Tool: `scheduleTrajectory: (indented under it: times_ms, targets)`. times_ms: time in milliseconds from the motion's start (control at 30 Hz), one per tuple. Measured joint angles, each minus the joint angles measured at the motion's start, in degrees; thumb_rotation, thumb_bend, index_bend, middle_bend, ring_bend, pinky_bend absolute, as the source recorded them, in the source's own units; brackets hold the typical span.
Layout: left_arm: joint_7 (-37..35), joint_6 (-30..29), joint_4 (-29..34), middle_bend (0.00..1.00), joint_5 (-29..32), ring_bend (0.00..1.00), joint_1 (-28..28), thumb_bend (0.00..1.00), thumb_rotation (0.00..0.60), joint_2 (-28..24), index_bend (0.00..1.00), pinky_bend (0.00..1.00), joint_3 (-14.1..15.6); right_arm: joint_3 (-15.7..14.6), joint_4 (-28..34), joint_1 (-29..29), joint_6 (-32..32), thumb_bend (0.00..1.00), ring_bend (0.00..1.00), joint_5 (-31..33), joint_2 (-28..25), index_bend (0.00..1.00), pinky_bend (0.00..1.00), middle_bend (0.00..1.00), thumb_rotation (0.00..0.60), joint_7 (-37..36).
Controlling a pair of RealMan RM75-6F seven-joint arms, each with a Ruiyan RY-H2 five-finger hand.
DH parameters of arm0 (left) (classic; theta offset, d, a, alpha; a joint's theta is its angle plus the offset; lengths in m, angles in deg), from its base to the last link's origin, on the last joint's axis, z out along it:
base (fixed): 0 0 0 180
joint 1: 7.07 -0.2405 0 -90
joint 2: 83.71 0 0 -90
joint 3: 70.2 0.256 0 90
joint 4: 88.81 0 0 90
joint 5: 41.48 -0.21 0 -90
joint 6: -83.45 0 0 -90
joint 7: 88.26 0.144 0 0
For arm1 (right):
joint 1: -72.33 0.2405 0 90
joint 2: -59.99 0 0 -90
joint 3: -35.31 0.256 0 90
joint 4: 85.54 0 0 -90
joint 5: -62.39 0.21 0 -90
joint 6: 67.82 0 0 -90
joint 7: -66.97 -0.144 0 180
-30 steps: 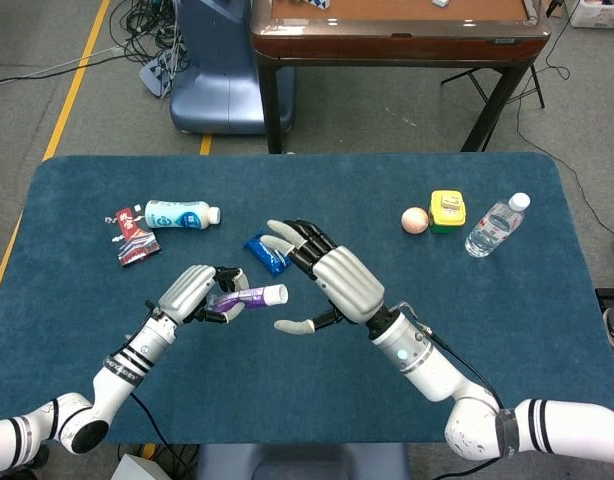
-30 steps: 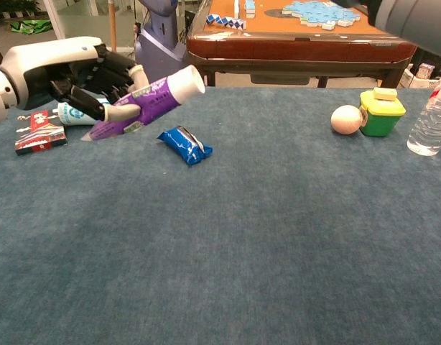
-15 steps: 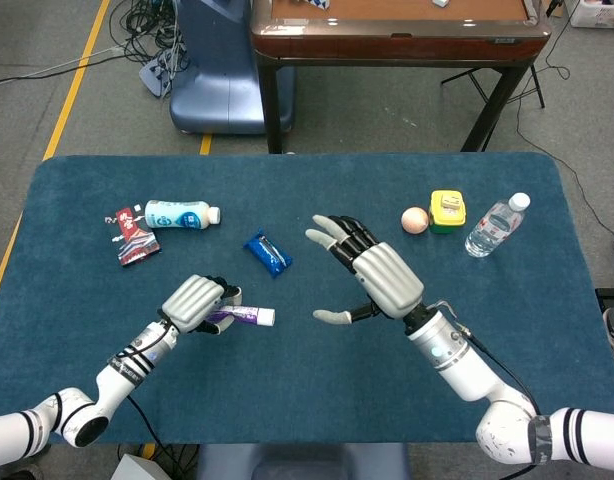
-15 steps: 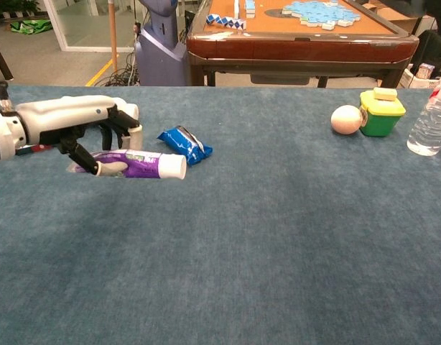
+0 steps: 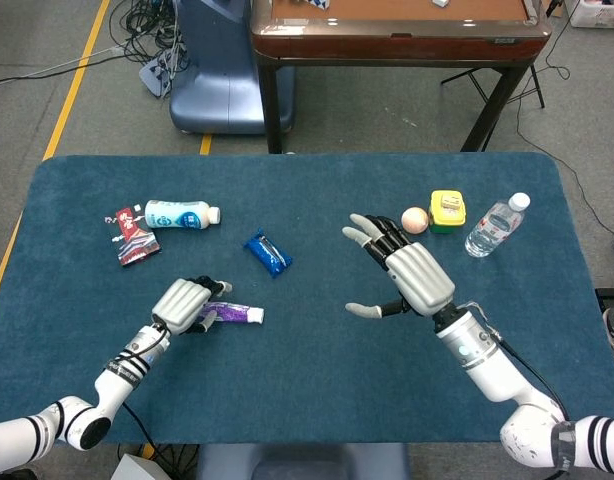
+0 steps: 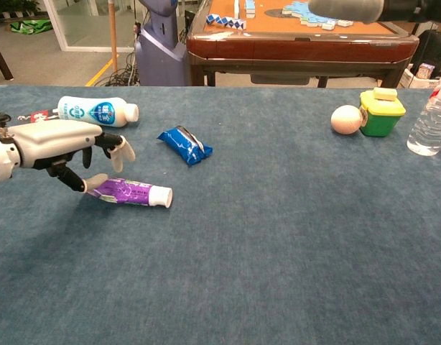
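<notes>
Tube [image 6: 129, 192] lies flat on table [image 5: 317, 390] at 7 o'clock from blue packet [image 5: 267, 252]; left hand [image 6: 59, 147] loosely spread over its crimped tail, thumb touching, nothing gripped. Right hand [image 5: 407, 275] hovers wide, empty. Likely light, soft-walled, slick; best pinched mid-body, near the stiffer cap.

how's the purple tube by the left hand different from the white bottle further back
The purple tube is slim with a purple body and white cap; the white bottle is fatter, white with a blue label. The tube lies right at the left hand, its flat end at the fingertips; the bottle lies apart from both hands, beside a red packet. Both lie on their sides on the blue table, caps pointing the same way.
</notes>
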Motion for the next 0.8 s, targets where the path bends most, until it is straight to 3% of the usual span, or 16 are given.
scheduleTrajectory:
  times_ms: [300, 500, 800]
  targets:
    - [-0.83, -6.61, 3.72, 0.30, 2.54, 0.21, -4.80, 0.46, 0.600, -5.08, 0.20, 0.36, -1.06, -3.09, -0.60, -3.86, 0.25, 0.09, 0.00, 1.30, -4.44, 0.00, 0.00, 0.00, 0.217, 3.27]
    - [-0.84, -15.22, 4.15, 0.29, 2.53, 0.21, -10.04, 0.45, 0.600, -6.83, 0.20, 0.35, -1.02, -5.31, -1.20, -7.39, 1.58, 0.09, 0.00, 3.50, -5.63, 0.00, 0.00, 0.00, 0.354, 7.93]
    - [-0.61, -27.58, 7.17, 0.29, 0.38, 0.22, -19.43, 0.45, 0.600, -9.74, 0.24, 0.34, 0.49, -8.78, -2.07, -15.54, 10.12, 0.13, 0.00, 3.65, -5.41, 0.00, 0.00, 0.00, 0.399, 12.27]
